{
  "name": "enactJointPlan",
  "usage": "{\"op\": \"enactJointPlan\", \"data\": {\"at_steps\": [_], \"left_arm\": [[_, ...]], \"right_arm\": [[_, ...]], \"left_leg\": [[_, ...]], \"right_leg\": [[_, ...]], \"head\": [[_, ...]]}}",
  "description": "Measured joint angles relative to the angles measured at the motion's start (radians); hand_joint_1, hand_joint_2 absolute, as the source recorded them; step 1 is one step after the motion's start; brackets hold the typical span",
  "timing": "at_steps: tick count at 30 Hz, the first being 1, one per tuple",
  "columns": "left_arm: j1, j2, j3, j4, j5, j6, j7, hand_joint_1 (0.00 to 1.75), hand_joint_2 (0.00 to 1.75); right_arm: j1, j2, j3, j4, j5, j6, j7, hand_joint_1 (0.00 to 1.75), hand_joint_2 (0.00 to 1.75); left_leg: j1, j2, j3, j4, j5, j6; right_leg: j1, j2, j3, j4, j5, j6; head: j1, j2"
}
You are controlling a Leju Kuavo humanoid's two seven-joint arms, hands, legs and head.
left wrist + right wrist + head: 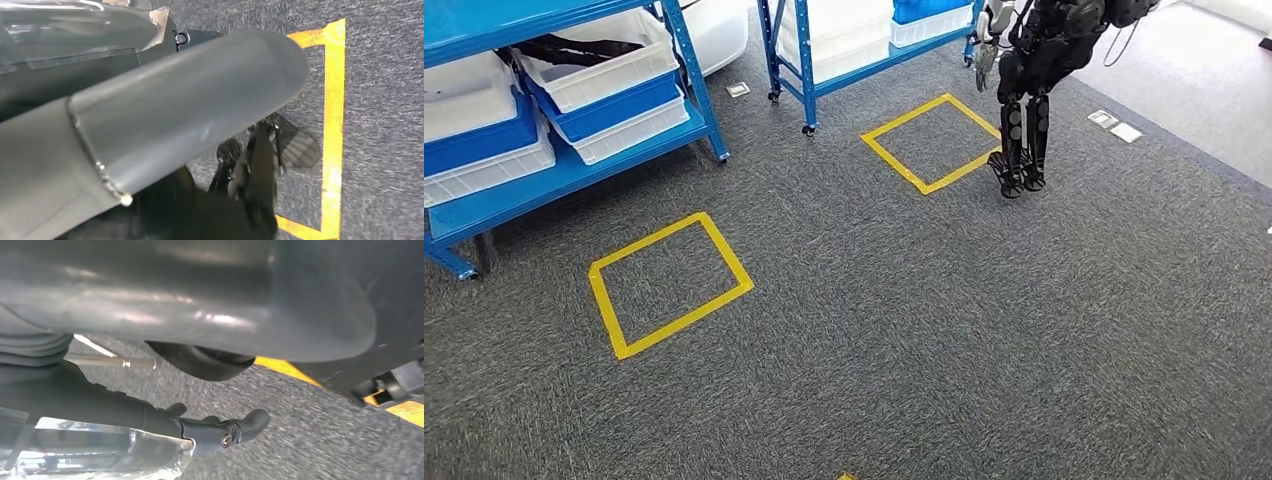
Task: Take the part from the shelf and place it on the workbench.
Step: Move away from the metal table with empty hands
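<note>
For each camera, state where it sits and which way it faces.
Head view: high on the body, facing forward and down at the carpet, a yellow tape square, a blue shelf and another robot.
Left wrist view: behind the hanging left hand, facing the floor.
Right wrist view: behind the right hand, also floorward.
All share grey carpet and yellow tape.

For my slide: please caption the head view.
Blue shelves with bins, yellow floor squares and another humanoid robot.

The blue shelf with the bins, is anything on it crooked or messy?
Yes. On the blue metal shelf, the upper white plastic bin and the blue-and-white bins under it sit skewed to the shelf edge and stick out past it. Nothing is spilled on the grey carpet.
</note>
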Motion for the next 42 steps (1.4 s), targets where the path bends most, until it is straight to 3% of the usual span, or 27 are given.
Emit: {"op": "enactJointPlan", "data": {"at_steps": [1,3,4,5,7,9,10,11,13,14,16,18,19,22,25,27,28,30,31,32,34,36,38,40,41,42], "left_arm": [[-0.002,-0.002,0.001,0.0,0.0,-0.005,-0.005,0.0,0.0],[-0.001,-0.004,0.006,0.0,0.003,-0.017,-0.019,0.0,0.0],[0.001,-0.005,0.009,0.0,0.005,-0.023,-0.027,0.0,0.0],[0.001,-0.006,0.013,0.0,0.008,-0.029,-0.034,0.0,0.0],[0.0,-0.008,0.017,0.0,0.011,-0.039,-0.044,0.0,0.0],[-0.001,-0.009,0.02,0.0,0.013,-0.044,-0.05,0.0,0.0],[0.0,-0.01,0.021,0.0,0.014,-0.045,-0.052,0.0,0.0],[0.001,-0.01,0.023,0.0,0.014,-0.045,-0.054,0.0,0.0],[0.002,-0.011,0.025,0.0,0.017,-0.044,-0.057,0.0,0.0],[0.002,-0.011,0.026,0.0,0.018,-0.044,-0.059,0.0,0.0],[0.002,-0.011,0.029,0.0,0.019,-0.044,-0.061,0.0,0.0],[0.005,-0.01,0.032,0.0,0.02,-0.043,-0.062,0.0,0.0],[0.007,-0.01,0.034,0.0,0.02,-0.043,-0.062,0.0,0.0],[0.007,-0.009,0.04,0.0,0.02,-0.042,-0.063,0.0,0.0],[0.006,-0.009,0.04,0.0,0.02,-0.042,-0.063,0.0,0.0],[0.005,-0.009,0.041,0.0,0.02,-0.043,-0.064,0.0,0.0],[0.005,-0.008,0.041,0.0,0.02,-0.044,-0.066,0.0,0.0],[0.003,-0.005,0.041,0.0,0.02,-0.046,-0.073,0.0,0.0],[0.001,-0.003,0.041,0.0,0.02,-0.047,-0.076,0.0,0.0],[-0.001,-0.002,0.041,0.0,0.02,-0.047,-0.078,0.0,0.0],[0.001,-0.001,0.041,0.0,0.02,-0.048,-0.078,0.0,0.0],[0.002,-0.001,0.041,0.0,0.02,-0.047,-0.078,0.0,0.0],[0.0,-0.002,0.042,0.0,0.02,-0.047,-0.078,0.0,0.0],[0.0,-0.002,0.042,0.0,0.02,-0.047,-0.077,0.0,0.0],[0.001,-0.002,0.042,0.0,0.02,-0.047,-0.078,0.0,0.0],[0.002,-0.002,0.042,0.0,0.02,-0.047,-0.079,0.0,0.0]], "right_arm": [[0.0,0.0,0.0,0.0,0.001,0.0,-0.002,0.0,0.0],[-0.003,0.0,0.0,0.0,0.004,0.001,-0.009,0.0,0.0],[-0.005,0.001,0.0,-0.001,0.004,0.001,-0.012,0.0,0.0],[-0.006,0.001,0.001,-0.001,0.006,0.001,-0.013,0.0,0.0],[-0.006,0.002,0.002,-0.001,0.008,0.005,-0.015,0.0,0.0],[-0.002,0.001,0.002,-0.001,0.011,0.009,-0.016,0.0,0.0],[0.0,0.001,0.002,0.0,0.012,0.01,-0.017,0.0,0.0],[0.001,0.0,0.003,0.0,0.012,0.01,-0.018,0.0,0.0],[0.001,-0.002,0.003,0.0,0.014,0.01,-0.021,0.0,0.0],[0.001,-0.003,0.003,0.0,0.014,0.01,-0.023,0.0,0.0],[0.001,-0.003,0.003,0.0,0.014,0.01,-0.028,0.0,0.0],[-0.001,-0.003,0.003,0.0,0.014,0.01,-0.029,0.0,0.0],[-0.003,-0.003,0.003,0.0,0.014,0.01,-0.029,0.0,0.0],[-0.004,-0.002,0.003,0.0,0.014,0.01,-0.03,0.0,0.0],[-0.003,-0.002,0.003,0.0,0.014,0.01,-0.03,0.0,0.0],[0.0,-0.002,0.003,0.0,0.014,0.01,-0.03,0.0,0.0],[0.001,-0.002,0.003,0.0,0.014,0.01,-0.031,0.0,0.0],[0.001,-0.003,0.003,0.0,0.013,0.01,-0.033,0.0,0.0],[0.0,-0.002,0.003,0.0,0.012,0.01,-0.034,0.0,0.0],[-0.001,-0.002,0.003,0.0,0.012,0.01,-0.035,0.0,0.0],[-0.005,-0.002,0.003,-0.001,0.011,0.009,-0.034,0.0,0.0],[-0.007,-0.002,0.003,-0.001,0.009,0.007,-0.035,0.0,0.0],[-0.006,-0.002,0.003,-0.001,0.006,0.006,-0.035,0.0,0.0],[-0.002,-0.003,0.003,-0.001,0.005,0.006,-0.035,0.0,0.0],[0.0,-0.004,0.003,-0.001,0.005,0.006,-0.035,0.0,0.0],[0.002,-0.005,0.003,-0.001,0.006,0.007,-0.035,0.0,0.0]], "left_leg": [[-0.004,0.002,0.005,-0.013,-0.001,0.004],[-0.008,-0.025,0.004,-0.019,0.003,0.018],[-0.008,-0.037,0.006,-0.023,0.007,0.025],[-0.006,-0.049,0.007,-0.027,0.012,0.033],[-0.003,-0.073,0.006,-0.031,0.018,0.044],[-0.003,-0.105,0.004,-0.03,0.019,0.046],[-0.003,-0.121,0.003,-0.03,0.019,0.046],[-0.002,-0.136,0.004,-0.029,0.019,0.046],[-0.001,-0.165,0.005,-0.028,0.019,0.042],[-0.002,-0.179,0.005,-0.026,0.018,0.037],[-0.005,-0.2,0.002,-0.024,0.017,0.025],[-0.004,-0.213,-0.002,-0.026,0.019,0.013],[-0.004,-0.198,-0.006,-0.021,0.015,0.008],[-0.006,-0.114,-0.032,0.037,-0.026,0.0],[-0.006,-0.101,-0.042,0.058,-0.04,-0.001],[-0.005,-0.09,-0.086,0.148,-0.079,-0.005],[-0.003,-0.081,-0.095,0.169,-0.079,-0.006],[-0.007,-0.029,-0.055,0.099,-0.041,0.0],[-0.01,-0.011,-0.017,0.027,-0.009,0.006],[-0.015,0.0,0.002,-0.012,0.002,0.011],[-0.016,-0.027,0.002,-0.018,0.008,0.023],[-0.01,-0.049,0.004,-0.029,0.018,0.038],[-0.006,-0.069,0.002,-0.032,0.023,0.046],[-0.007,-0.09,0.0,-0.032,0.024,0.047],[-0.007,-0.098,0.001,-0.031,0.024,0.047],[-0.007,-0.105,0.002,-0.03,0.024,0.047]], "right_leg": [[0.004,-0.01,0.003,-0.001,-0.003,0.006],[0.006,-0.028,0.008,-0.002,-0.007,0.018],[0.004,-0.019,0.009,0.005,-0.014,0.023],[0.001,0.004,0.0,0.029,-0.029,0.024],[-0.005,0.066,-0.048,0.138,-0.083,0.019],[-0.007,0.094,-0.111,0.263,-0.128,0.019],[-0.007,0.098,-0.125,0.286,-0.129,0.025],[-0.009,0.101,-0.12,0.268,-0.112,0.034],[-0.016,0.127,-0.067,0.139,-0.05,0.053],[-0.017,0.145,-0.041,0.074,-0.023,0.055],[-0.017,0.167,-0.016,0.011,0.001,0.044],[-0.016,0.149,-0.013,0.01,0.006,0.023],[-0.017,0.14,-0.009,0.008,0.009,0.016],[-0.021,0.114,-0.006,0.003,0.013,-0.006],[-0.02,0.109,-0.005,0.004,0.013,-0.011],[-0.015,0.089,-0.005,0.004,0.01,-0.014],[-0.012,0.068,-0.004,0.004,0.008,-0.016],[-0.002,0.019,0.003,0.005,-0.001,-0.012],[0.002,0.001,0.006,0.005,-0.005,-0.008],[0.006,-0.012,0.01,0.004,-0.007,-0.002],[0.007,-0.022,0.013,0.005,-0.012,0.009],[0.003,0.02,-0.005,0.05,-0.041,0.014],[-0.003,0.079,-0.062,0.169,-0.097,0.009],[-0.006,0.096,-0.117,0.274,-0.13,0.013],[-0.006,0.098,-0.122,0.279,-0.123,0.021],[-0.008,0.099,-0.108,0.243,-0.1,0.031]], "head": [[0.001,0.0],[0.003,0.0],[0.004,0.0],[0.005,0.0],[0.009,0.0],[0.01,0.0],[0.01,0.0],[0.01,0.0],[0.011,0.0],[0.012,0.0],[0.012,0.0],[0.01,0.0],[0.01,0.0],[0.002,0.0],[0.0,0.0],[0.0,0.0],[0.0,0.0],[0.001,0.0],[0.002,0.0],[0.003,0.0],[0.004,0.0],[0.007,0.0],[0.012,0.0],[0.014,0.0],[0.014,0.0],[0.014,0.0]]}}
